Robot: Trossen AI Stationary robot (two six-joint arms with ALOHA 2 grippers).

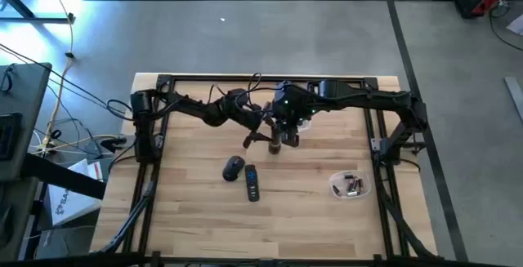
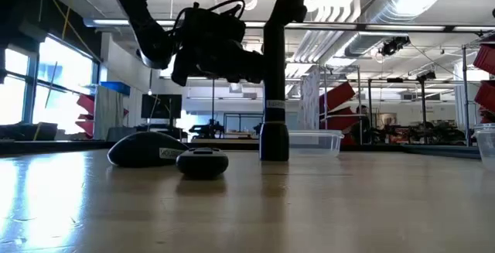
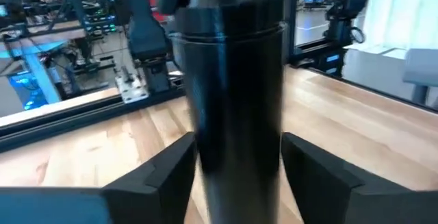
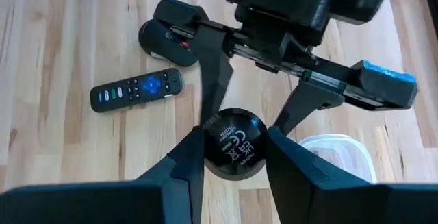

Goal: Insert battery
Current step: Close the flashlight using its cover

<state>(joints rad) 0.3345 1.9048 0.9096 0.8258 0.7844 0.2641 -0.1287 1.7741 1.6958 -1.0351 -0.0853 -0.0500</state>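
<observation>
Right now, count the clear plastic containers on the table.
2. The battery container sits on the table's right side. The second container stands just beyond the upright black cylinder, seen from the low view. More could hide under the arms.

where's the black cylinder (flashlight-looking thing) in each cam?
High view: black cylinder at table centre, under both grippers.
Low view: upright at centre, right of the mouse.
Left wrist view: fills the middle, between that arm's fingers.
Right wrist view: seen end-on, between that arm's fingers.
Shared landmark: mouse, also in the high view.
</observation>
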